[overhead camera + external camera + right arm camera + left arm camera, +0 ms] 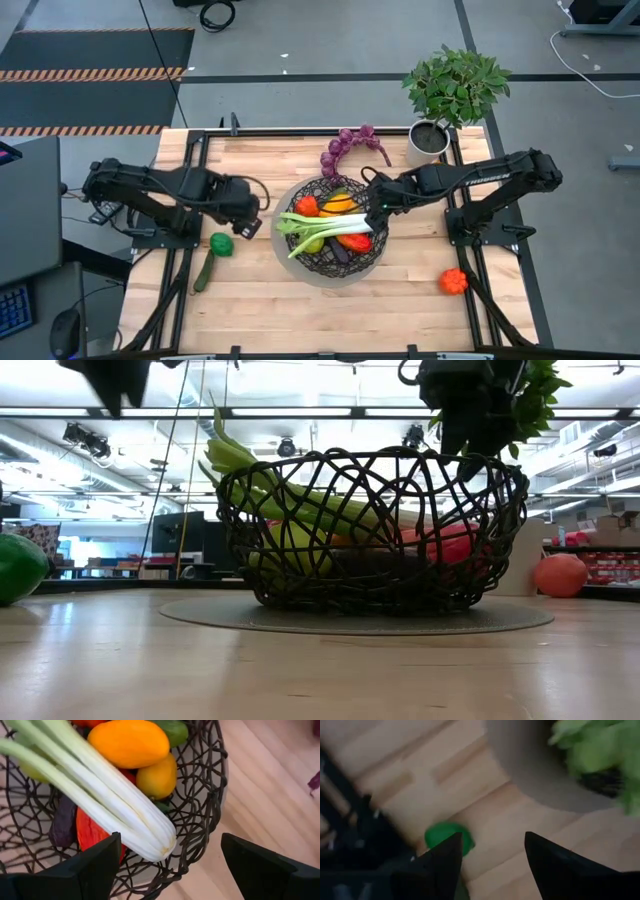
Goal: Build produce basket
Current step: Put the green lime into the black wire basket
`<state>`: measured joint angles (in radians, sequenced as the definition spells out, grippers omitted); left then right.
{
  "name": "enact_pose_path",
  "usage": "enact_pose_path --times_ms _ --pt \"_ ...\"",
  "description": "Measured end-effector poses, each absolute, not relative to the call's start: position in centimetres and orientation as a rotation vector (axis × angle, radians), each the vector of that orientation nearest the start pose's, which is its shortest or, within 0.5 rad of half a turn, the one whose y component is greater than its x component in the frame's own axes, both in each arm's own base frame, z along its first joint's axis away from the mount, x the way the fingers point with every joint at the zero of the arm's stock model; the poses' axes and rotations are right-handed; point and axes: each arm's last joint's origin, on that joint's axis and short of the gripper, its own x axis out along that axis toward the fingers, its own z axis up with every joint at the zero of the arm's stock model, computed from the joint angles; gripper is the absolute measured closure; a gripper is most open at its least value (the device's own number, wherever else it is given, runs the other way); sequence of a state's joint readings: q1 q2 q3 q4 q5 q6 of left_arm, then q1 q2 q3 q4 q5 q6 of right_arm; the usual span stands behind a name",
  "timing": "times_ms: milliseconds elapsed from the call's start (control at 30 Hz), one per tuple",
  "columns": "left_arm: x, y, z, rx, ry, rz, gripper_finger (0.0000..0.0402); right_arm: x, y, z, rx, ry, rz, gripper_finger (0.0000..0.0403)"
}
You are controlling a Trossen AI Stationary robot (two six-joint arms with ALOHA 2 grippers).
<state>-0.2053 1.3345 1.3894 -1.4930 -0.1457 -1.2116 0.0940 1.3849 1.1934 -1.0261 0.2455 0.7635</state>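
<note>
The dark wire-mesh basket [330, 262] stands mid-table on its pale round base [210, 612]. It holds a green-white leek [100, 795] lying across an orange pepper [127, 742], a lemon [157, 777], a red pepper [85, 827] and a dark aubergine [64, 822]. My right gripper [172, 865] is open and empty above the basket's right rim, by the leek's white end. My left gripper [492, 855] is open and empty above the table left of the basket, near the green pepper [221, 244]. A cucumber [204, 270] lies near it. The purple onion string [345, 148] lies behind the basket.
A potted leafy plant [440, 105] stands at the far right corner. A red-orange pepper [453, 281] lies on the table at the near right. Bare wood shows in front of the basket.
</note>
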Motion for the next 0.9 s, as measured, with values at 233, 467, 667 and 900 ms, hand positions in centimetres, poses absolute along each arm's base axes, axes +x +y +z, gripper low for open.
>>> enact_pose_path --times_ms 233,467,667,900 --pt "19.1 -6.5 29.6 -0.922 1.317 1.07 0.0151 25.6 1.6 28.5 0.384 1.072 -0.574 0.0057" --pt "18.4 -9.0 26.3 -1.102 1.266 1.193 0.0119 25.6 1.6 28.5 0.272 1.101 -0.507 0.0057" --pt "18.3 -9.2 23.7 -1.185 1.213 1.255 0.0089 25.6 1.2 28.5 0.21 1.118 -0.472 0.0057" --pt "17.6 -8.3 22.1 -1.203 1.175 1.413 0.0086 25.6 0.9 28.5 0.211 1.135 -0.448 0.0057"
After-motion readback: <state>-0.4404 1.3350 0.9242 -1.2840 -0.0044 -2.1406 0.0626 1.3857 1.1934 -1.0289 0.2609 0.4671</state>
